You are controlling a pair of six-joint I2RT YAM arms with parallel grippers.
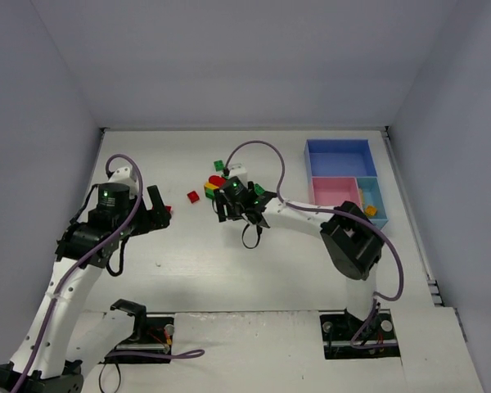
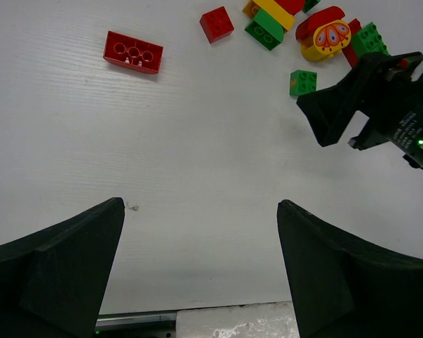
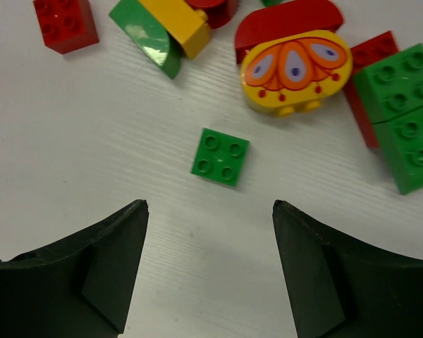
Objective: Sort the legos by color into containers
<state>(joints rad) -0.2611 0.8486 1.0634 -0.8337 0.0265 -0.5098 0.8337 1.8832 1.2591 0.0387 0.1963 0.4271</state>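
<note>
While both pairs of jaws gape empty, a square four-studded green brick (image 3: 220,156) lies flat.

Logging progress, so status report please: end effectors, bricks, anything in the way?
Left end effector open, empty. Right end effector open, lined up on small green brick. Nothing between.

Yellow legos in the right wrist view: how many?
2: a plain yellow brick at the top edge and a rounded printed piece right of it. Others may lie outside the frame.
</note>
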